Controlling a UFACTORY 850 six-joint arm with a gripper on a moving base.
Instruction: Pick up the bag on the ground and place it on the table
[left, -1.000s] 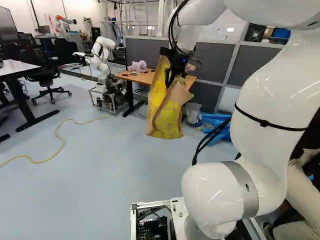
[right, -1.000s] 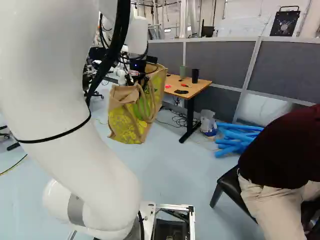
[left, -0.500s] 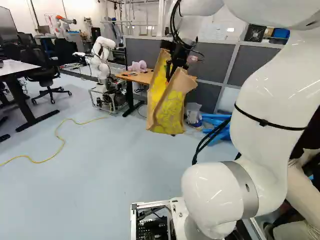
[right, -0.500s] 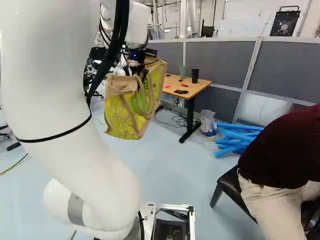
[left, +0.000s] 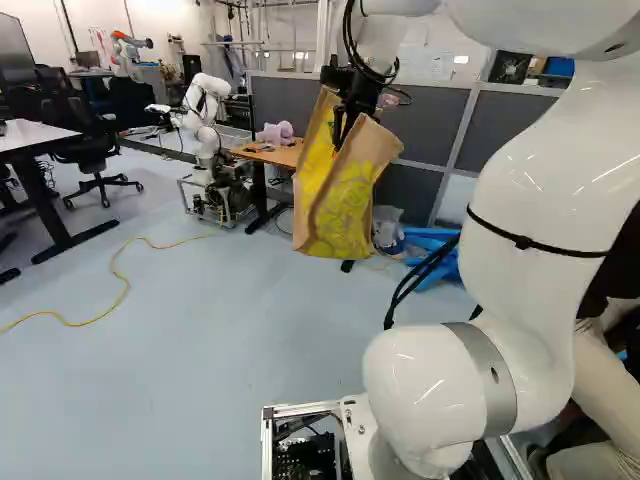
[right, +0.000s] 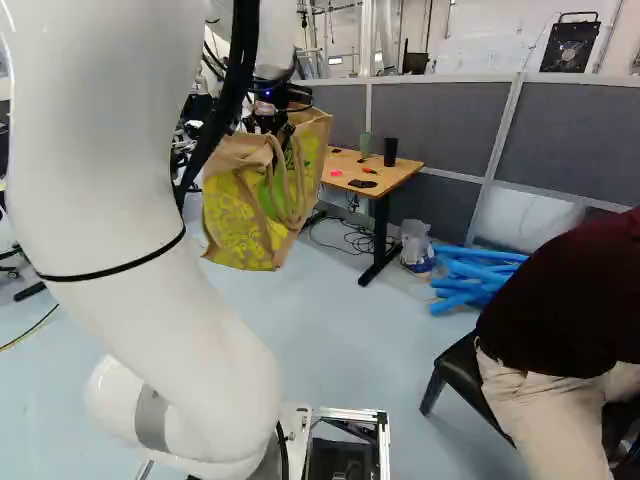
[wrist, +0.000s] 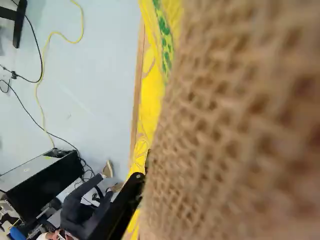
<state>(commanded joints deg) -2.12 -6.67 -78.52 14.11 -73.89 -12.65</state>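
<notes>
My gripper (left: 345, 132) is shut on the upper part of the bag (left: 345, 205), a tan woven bag with yellow-green print. The bag hangs off the floor, slightly tilted, in front of the wooden table (right: 400, 178) in the left base view and left of it in the right base view. In the wrist view, coarse tan weave of the bag (wrist: 230, 125) fills much of the space ahead of the gripper (wrist: 142, 184) and hides one finger; the other dark finger shows beside it.
On the table stand a dark cup (right: 390, 152), a green cup and small items. Beside it are blue tubes (right: 470, 278) and a clear bag (right: 415, 245). Another robot (left: 203, 110) stands to the left of the table in the left base view. A seated person (right: 570, 330) is close at the right.
My arm has raised the gripper, and the held bag has risen with it, shifting left in the right base view. The base has not moved.
</notes>
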